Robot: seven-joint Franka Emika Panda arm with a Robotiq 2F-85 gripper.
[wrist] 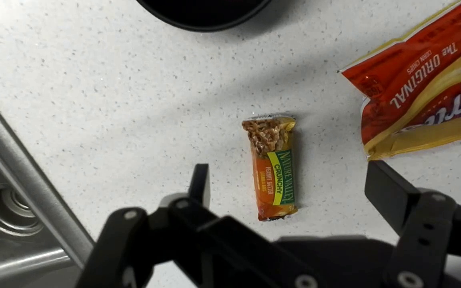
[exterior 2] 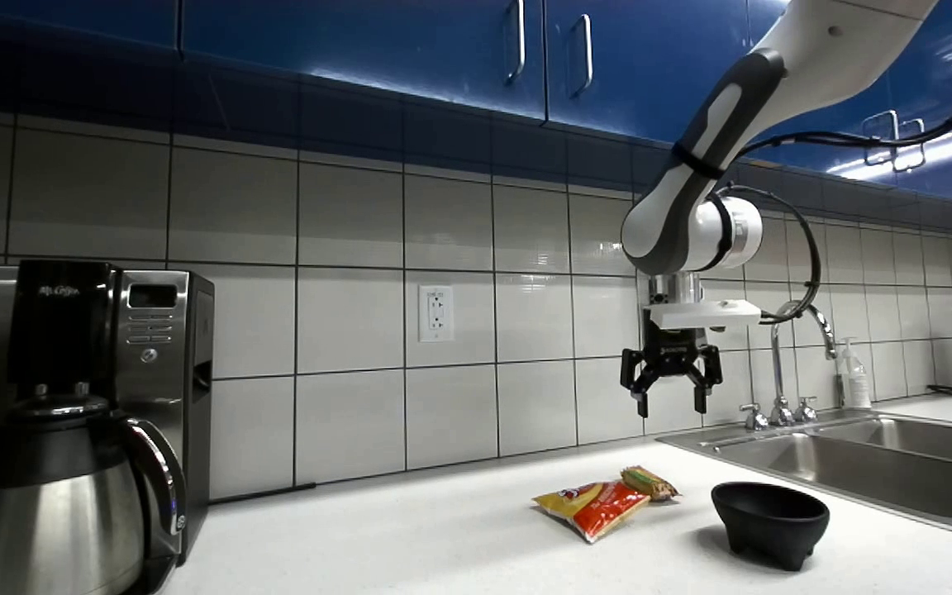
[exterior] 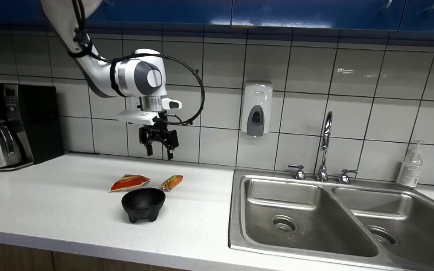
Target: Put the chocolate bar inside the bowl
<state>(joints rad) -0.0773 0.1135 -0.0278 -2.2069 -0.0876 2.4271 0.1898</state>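
The granola bar, a slim bar in an orange, green and brown wrapper (wrist: 273, 172), lies flat on the counter. It also shows in both exterior views (exterior: 171, 182) (exterior 2: 648, 484). The black bowl (exterior: 143, 204) stands upright on its feet on the counter near the bar, and also shows in an exterior view (exterior 2: 772, 521). Only part of the bowl's rim (wrist: 206, 28) shows at the top of the wrist view. My gripper (exterior: 160, 152) is open and empty, pointing down, well above the counter. In the wrist view the bar appears between its spread fingers (wrist: 288, 182), below them and untouched.
A larger red-and-yellow chip packet (wrist: 422, 88) lies beside the bar, close to it in an exterior view (exterior 2: 596, 506). A steel double sink (exterior: 236, 210) with a faucet (exterior: 326, 131) is set into the counter. A coffee maker (exterior: 38, 124) stands at the far end.
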